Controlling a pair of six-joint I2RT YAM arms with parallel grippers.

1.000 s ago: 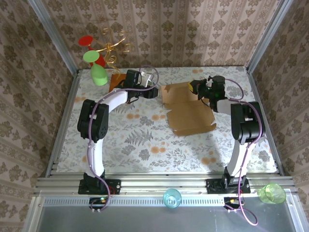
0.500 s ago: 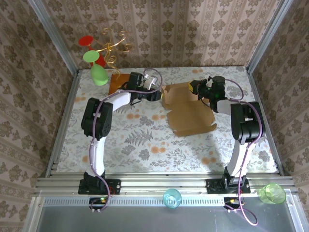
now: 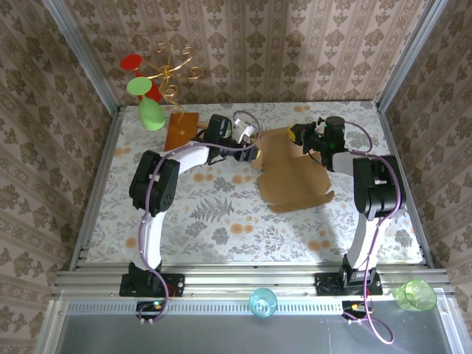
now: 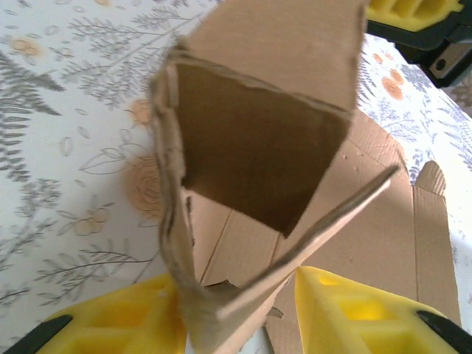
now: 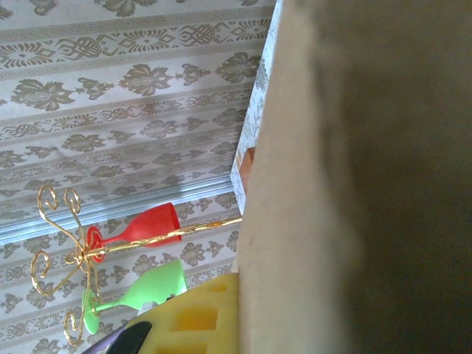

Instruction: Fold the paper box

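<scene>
Toward the far middle of the flower-printed table top (image 3: 206, 221) lies the paper box (image 3: 293, 177), a plain light-brown die-cut cardboard mailer. Its broad base panel is flat on the table and the flaps along its far side are lifted.

At the box's far left corner the left gripper (image 3: 254, 153) holds a folded-up flap. In the left wrist view its two yellow fingers (image 4: 110, 328) stand partly closed on either side of that corner. Both touch the card, and the brown flap rises tilted between them.

At the box's far right edge the right gripper (image 3: 298, 136) is closed tight on another raised panel. In the right wrist view one yellow finger (image 5: 195, 310) presses flat against the card, and the other is hidden behind it. The two grippers face each other across the box's far side, near but apart.

Left of the box, beyond the left gripper, a glossy orange-brown wooden board (image 3: 181, 130) lies flat on the table. Further left, at the far corner, stands a curly gold wire rack (image 3: 173, 66) carrying a red plastic goblet (image 3: 131, 63) and a green plastic goblet (image 3: 151, 114).

Well to the near side of the box, past the arm bases, a clear teal cup (image 3: 262, 302) and a lime-green cup (image 3: 415, 295) sit on the grey metal ledge (image 3: 221, 332).
</scene>
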